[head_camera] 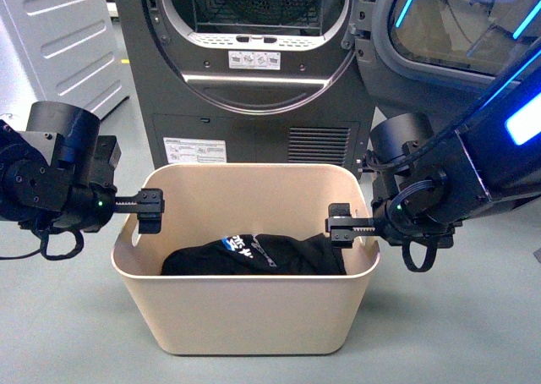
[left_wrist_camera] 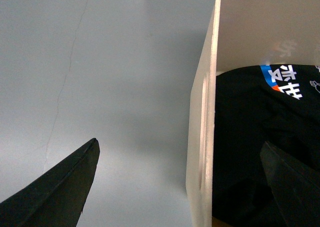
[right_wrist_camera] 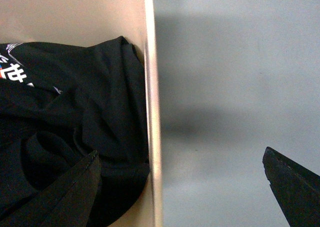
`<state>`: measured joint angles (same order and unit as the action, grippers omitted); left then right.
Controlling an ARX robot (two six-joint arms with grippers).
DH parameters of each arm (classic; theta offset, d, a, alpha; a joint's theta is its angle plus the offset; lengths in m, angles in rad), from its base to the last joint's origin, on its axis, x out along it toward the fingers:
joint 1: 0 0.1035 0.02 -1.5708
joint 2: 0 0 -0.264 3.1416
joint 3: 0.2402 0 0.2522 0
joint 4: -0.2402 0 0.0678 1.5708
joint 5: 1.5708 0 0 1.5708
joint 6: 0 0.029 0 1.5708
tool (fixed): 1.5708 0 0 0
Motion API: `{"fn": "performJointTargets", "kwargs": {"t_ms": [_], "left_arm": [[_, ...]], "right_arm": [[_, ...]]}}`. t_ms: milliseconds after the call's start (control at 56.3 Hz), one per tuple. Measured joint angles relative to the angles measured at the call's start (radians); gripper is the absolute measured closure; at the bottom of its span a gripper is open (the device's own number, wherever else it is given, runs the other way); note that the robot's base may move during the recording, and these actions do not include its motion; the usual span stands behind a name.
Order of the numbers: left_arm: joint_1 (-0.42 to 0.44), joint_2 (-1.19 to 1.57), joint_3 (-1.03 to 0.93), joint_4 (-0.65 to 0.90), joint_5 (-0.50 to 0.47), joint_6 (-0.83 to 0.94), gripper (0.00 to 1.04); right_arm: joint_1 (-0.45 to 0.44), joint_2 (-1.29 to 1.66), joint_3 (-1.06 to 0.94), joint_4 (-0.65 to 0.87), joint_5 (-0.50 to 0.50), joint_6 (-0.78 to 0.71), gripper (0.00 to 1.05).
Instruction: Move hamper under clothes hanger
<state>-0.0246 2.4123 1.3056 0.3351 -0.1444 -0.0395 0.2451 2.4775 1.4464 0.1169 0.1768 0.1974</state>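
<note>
- Hamper [head_camera: 245, 316] stands nearest the camera, in the middle of the scene, on the grey floor [head_camera: 68, 333] and just in front of the dryer [head_camera: 254, 122].
- Black garment [head_camera: 254, 253] with blue and white print lies crumpled in its bottom, spread from side to side.
- Left gripper [head_camera: 150, 210] is at the hamper's left rim, its jaws spread wide and straddling the wall. In the left wrist view one finger [left_wrist_camera: 60, 192] hangs outside over the floor and the other [left_wrist_camera: 292, 182] inside over the garment. A gap shows between each finger and the wall, so it grips nothing.
- Right gripper [head_camera: 342, 223] is at the right rim in the same way, jaws spread. In the right wrist view one finger [right_wrist_camera: 55, 192] is inside above the garment and the other [right_wrist_camera: 295, 182] outside above the floor. Both are clear of the wall.
- Both arms reach in level from either side, near the top edge.
- Dryer is dark grey, on the far side, with its drum [head_camera: 254, 3] in view and its round door [head_camera: 456, 29] swung to the right.
- White cabinet [head_camera: 59, 37] stands at the far left.
</note>
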Motion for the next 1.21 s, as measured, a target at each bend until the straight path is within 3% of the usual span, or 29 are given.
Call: {"fn": "performJointTargets", "kwargs": {"t_ms": [213,302,427,587,924,960,1209], "left_arm": [[-0.011,0.042,0.03,0.005,-0.023,0.0,0.07],[-0.018,0.051,0.038,0.007,-0.034,0.002,0.09],[-0.029,0.064,0.051,0.005,-0.054,0.002,0.27],[-0.047,0.077,0.059,0.006,-0.055,-0.001,0.57],[-0.047,0.085,0.059,0.004,-0.065,-0.018,1.01],[-0.047,0.084,0.059,0.002,-0.066,-0.02,1.01],[-0.042,0.039,0.031,-0.018,-0.061,-0.034,1.01]], "right_arm": [[0.016,0.02,0.027,-0.016,0.014,0.001,0.08],[0.017,0.021,0.032,-0.017,0.018,0.001,0.15],[0.018,0.025,0.04,-0.023,0.026,0.0,0.23],[0.02,0.034,0.051,-0.036,0.036,-0.005,0.53],[0.024,0.036,0.064,-0.05,0.053,-0.015,0.98],[0.026,0.034,0.064,-0.05,0.045,-0.013,1.02],[0.017,-0.008,0.041,-0.055,0.037,-0.01,1.02]]}}
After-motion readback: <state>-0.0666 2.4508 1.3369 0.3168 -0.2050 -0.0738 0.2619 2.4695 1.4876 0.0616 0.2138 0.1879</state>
